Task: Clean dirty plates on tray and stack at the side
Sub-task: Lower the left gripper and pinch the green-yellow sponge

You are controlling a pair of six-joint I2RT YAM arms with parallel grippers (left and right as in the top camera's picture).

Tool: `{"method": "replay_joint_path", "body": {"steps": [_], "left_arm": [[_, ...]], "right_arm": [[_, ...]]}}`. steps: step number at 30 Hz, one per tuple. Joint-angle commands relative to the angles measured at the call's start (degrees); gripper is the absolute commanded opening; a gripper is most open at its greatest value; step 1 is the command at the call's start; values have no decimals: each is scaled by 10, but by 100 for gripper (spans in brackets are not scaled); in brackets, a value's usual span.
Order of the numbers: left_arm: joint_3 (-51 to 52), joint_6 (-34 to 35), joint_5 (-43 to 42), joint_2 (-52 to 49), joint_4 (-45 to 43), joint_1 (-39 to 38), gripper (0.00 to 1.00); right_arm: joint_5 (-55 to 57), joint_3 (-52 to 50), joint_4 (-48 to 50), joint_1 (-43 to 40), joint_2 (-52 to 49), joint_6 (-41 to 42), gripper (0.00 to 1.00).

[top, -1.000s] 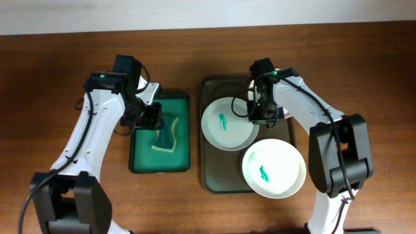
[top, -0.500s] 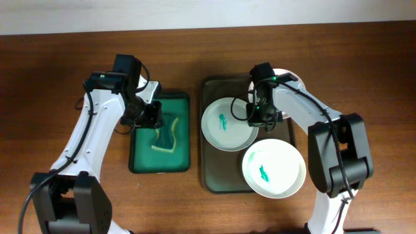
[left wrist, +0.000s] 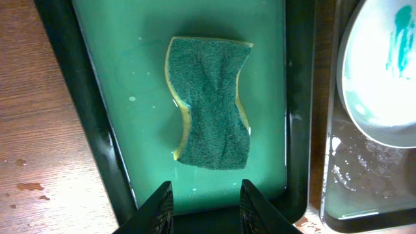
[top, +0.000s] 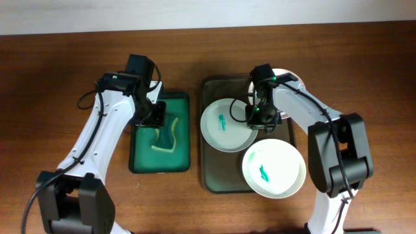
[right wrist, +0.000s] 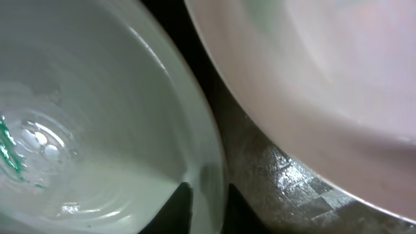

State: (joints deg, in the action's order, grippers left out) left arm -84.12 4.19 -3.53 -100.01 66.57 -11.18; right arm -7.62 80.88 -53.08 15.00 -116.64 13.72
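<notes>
The left arm (top: 104, 123) and right arm (top: 305, 104) both angle downward — left fingers (left wrist: 161, 208) spread apart, right fingers (right wrist: 181, 211) nearly together.

Only the tips of the right fingers (right wrist: 181, 209) show, at the bottom edge of the right wrist view. The white plate (right wrist: 97, 117), its rim between them, is cut off on the left; whether they press it cannot be told. Beyond them, the pink plate (right wrist: 312, 84) is blurred and cropped. Ahead and right of the left fingers (left wrist: 160, 208), the same white plate runs off the edge.
</notes>
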Motion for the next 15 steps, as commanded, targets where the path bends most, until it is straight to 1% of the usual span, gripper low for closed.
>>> {"method": "replay_joint_path", "body": {"steps": [1, 6, 7, 8, 9, 10, 11, 12, 13, 15], "left_arm": [[-3, 10, 12, -2, -1, -1, 32], [-3, 10, 12, -2, -1, -1, 31], [-3, 10, 12, -2, -1, -1, 31], [-3, 10, 12, -2, -1, -1, 31], [-3, 10, 12, -2, -1, -1, 30], [-3, 10, 12, -2, -1, -1, 30], [-3, 10, 12, -2, -1, -1, 30], [-3, 10, 12, -2, -1, -1, 30], [-3, 10, 12, -2, -1, -1, 30], [-3, 10, 12, -2, -1, -1, 30]], "right_arm": [[8, 13, 4, 3, 6, 3, 25], [8, 68, -51, 3, 12, 1, 27], [8, 71, -61, 3, 13, 1, 29], [8, 71, -68, 2, 13, 1, 33], [8, 71, -72, 2, 12, 1, 49], [7, 71, -74, 3, 12, 1, 77], [7, 71, -74, 2, 12, 1, 94], [8, 71, -74, 2, 12, 1, 99], [8, 71, -77, 2, 12, 1, 98], [8, 71, -83, 2, 12, 1, 58]]}}
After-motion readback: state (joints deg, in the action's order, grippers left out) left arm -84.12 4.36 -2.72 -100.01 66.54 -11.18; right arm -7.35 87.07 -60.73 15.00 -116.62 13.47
